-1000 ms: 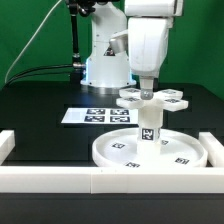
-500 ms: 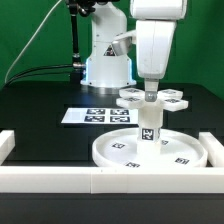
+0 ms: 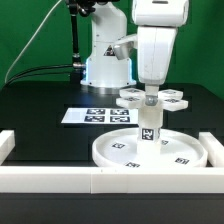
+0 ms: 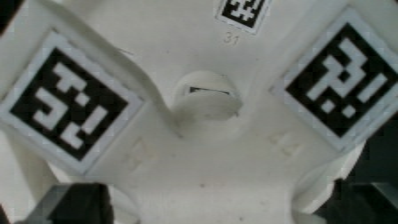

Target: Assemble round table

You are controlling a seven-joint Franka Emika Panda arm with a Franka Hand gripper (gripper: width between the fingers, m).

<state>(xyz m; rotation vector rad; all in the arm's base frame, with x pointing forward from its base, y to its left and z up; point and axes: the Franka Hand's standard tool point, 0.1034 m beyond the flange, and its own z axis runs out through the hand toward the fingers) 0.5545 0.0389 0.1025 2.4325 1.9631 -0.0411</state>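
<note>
One cross base [image 3: 152, 97] I see directly under my fingers [image 3: 150, 92]; they are spread open. One leg [image 3: 149, 127], one disc [image 3: 120, 152].

The marker board [image 3: 98, 116] lies behind the white border rail [image 3: 60, 178].

disc [image 3: 150, 150] – white, black-and-white tags | leg [image 3: 149, 126] – white | base [image 3: 152, 98] – white, tagged | table [image 3: 40, 100] black

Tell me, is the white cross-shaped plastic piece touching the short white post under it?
Touching: the exterior view shows the cross-shaped piece sitting directly on the post, with no gap.
</note>
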